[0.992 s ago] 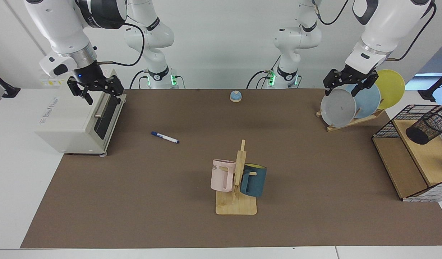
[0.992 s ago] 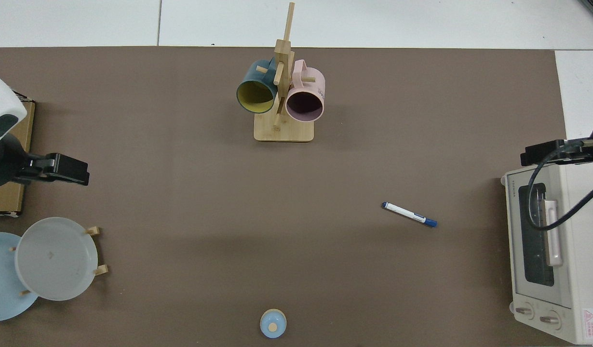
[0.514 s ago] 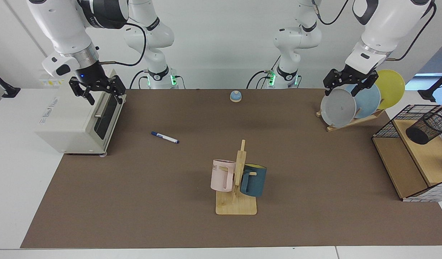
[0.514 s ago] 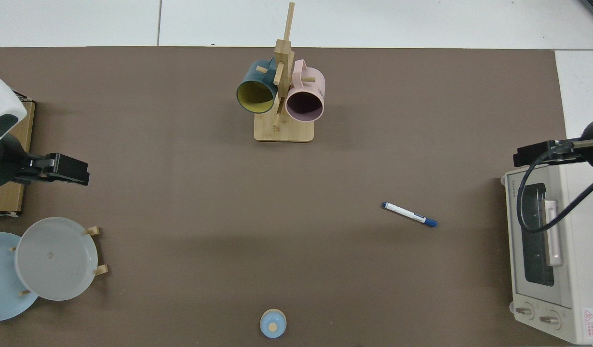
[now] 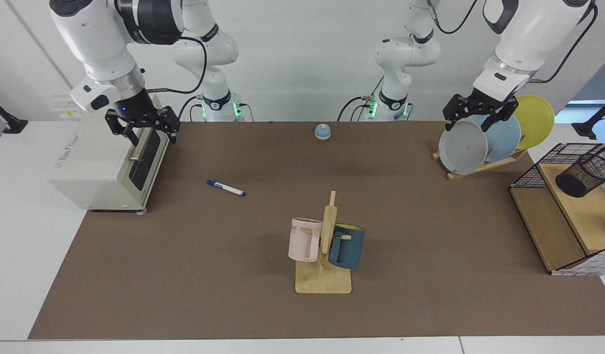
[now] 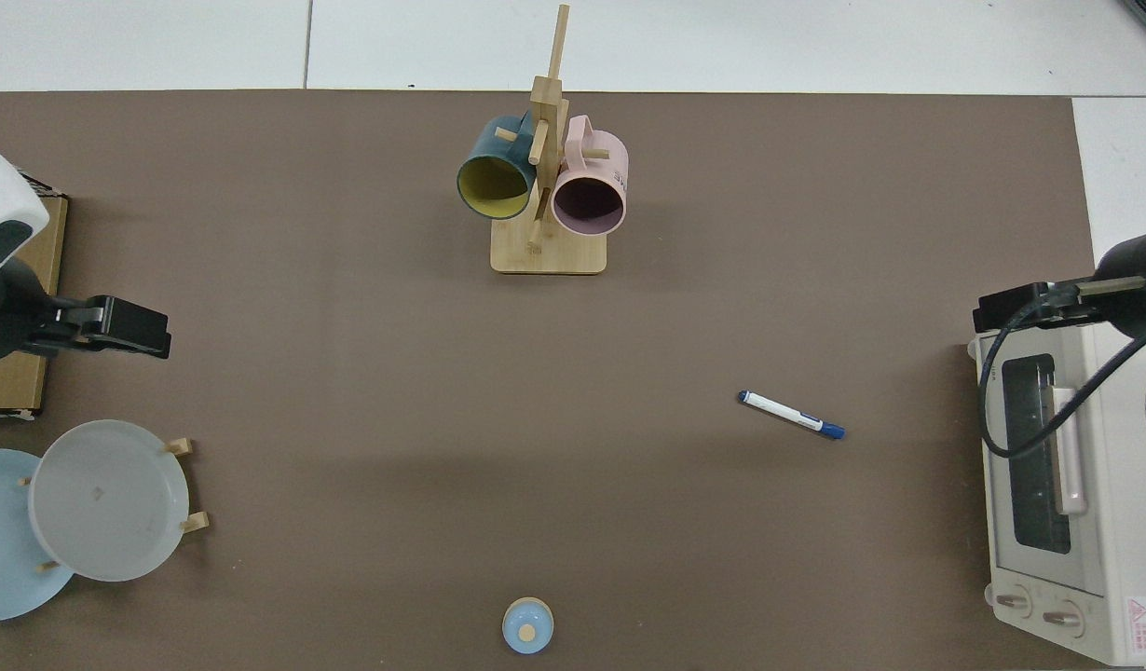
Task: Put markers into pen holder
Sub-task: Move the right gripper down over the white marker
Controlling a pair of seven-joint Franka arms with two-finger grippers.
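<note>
The marker (image 5: 226, 188) lies on open bench (image 5: 184, 246) with room all around. The toaster oven (image 5: 110, 162) stands near one end, the mug rack (image 5: 324, 246) mid-bench.

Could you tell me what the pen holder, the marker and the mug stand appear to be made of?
The pen holder looks like black wire mesh, likely painted metal: the board beneath shows through its wall. The marker seems to be smooth plastic, with a white barrel and blue ends. The mug stand appears to be pale bamboo or wood, unpainted and matte, with pegs of the same tan colour.
</note>
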